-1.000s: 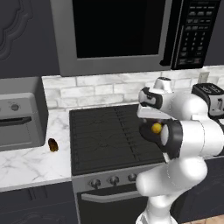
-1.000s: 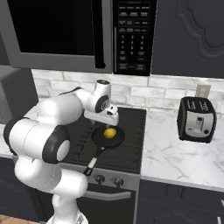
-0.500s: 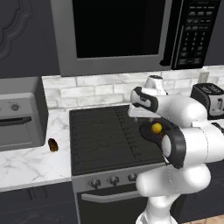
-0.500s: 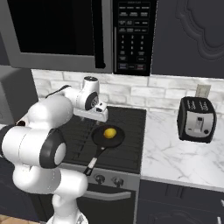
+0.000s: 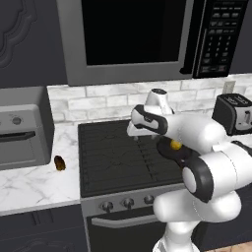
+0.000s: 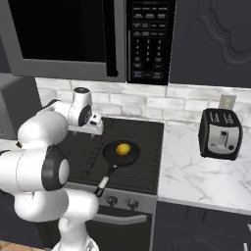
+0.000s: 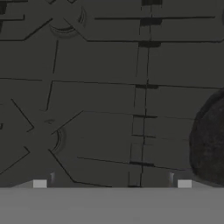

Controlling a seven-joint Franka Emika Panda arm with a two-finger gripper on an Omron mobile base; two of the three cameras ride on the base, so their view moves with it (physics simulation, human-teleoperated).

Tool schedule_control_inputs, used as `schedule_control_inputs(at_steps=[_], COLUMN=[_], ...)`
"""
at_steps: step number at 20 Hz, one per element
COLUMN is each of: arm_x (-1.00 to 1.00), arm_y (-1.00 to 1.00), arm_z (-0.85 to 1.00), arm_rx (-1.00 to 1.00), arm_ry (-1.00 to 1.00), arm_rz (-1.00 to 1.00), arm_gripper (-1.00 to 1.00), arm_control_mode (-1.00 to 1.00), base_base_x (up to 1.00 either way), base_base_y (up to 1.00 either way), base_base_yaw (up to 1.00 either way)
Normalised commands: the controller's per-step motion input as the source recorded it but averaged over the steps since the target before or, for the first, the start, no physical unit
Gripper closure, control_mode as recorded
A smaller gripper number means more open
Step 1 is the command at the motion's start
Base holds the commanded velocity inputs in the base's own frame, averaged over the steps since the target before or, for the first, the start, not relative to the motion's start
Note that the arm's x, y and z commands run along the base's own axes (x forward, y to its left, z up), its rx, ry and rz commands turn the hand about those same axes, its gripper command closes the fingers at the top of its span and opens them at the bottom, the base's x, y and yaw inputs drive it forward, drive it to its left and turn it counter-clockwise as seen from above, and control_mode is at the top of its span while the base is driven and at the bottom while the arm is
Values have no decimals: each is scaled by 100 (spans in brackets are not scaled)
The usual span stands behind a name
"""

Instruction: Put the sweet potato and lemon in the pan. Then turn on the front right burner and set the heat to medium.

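Reddish-brown sweet potato (image 5: 59,163) lies on the marble counter (image 5: 34,182) left of the cooktop (image 5: 125,152), near the toaster oven (image 5: 22,130), well apart from the pan (image 6: 120,153) and not yet picked. Lemon (image 6: 123,148) already sits in the pan on the front right burner (image 6: 135,164), pan handle (image 6: 107,179) pointing toward the stove front. Gripper (image 6: 94,128) hangs over the cooktop's mid/rear w/ jaws spread wide and nothing btwn them; hand view looks straight down on black grates, w/ the pan's rim (image 7: 210,140) at the right edge. Handling guess for the potato: firm, stiff, won't crush, fairly light, skin matte so prob. not slippery, but it's a stubby oblong w/ rounded ends, so it can roll or pivot if pinched off-centre. Best hold, imo: come from above, fingers across the short axis at the thickest middle part, long axis crosswise to the jaws. Can't tell its exact orientation on the counter, too small in the left base view, so wrist angle needs checking once closer. Risk: nudging it along the marble before closing, since the counter looks smooth. On release, lemon is round and could roll if bumped, so drop beside it, not on it; pan is shallow, low rim. Knobs (image 5: 127,202) on the stove front come after, untouched for now.
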Motion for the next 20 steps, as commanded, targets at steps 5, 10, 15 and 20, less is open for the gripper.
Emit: schedule_control_inputs(at_steps=[5,10,15,20], arm_x=[-9,-5,-5,-14], arm_y=[60,60,70,72], arm_z=[0,0,0,0], arm_rx=[4,6,3,0], arm_ry=[0,0,0,0], arm_rz=[9,7,5,2], arm_gripper=[-100,-100,-100,-100], arm_control_mode=[-100,-100,-100,-100], base_base_x=[0,0,0,0], base_base_y=[0,0,0,0], base_base_yaw=[0,0,0,0])
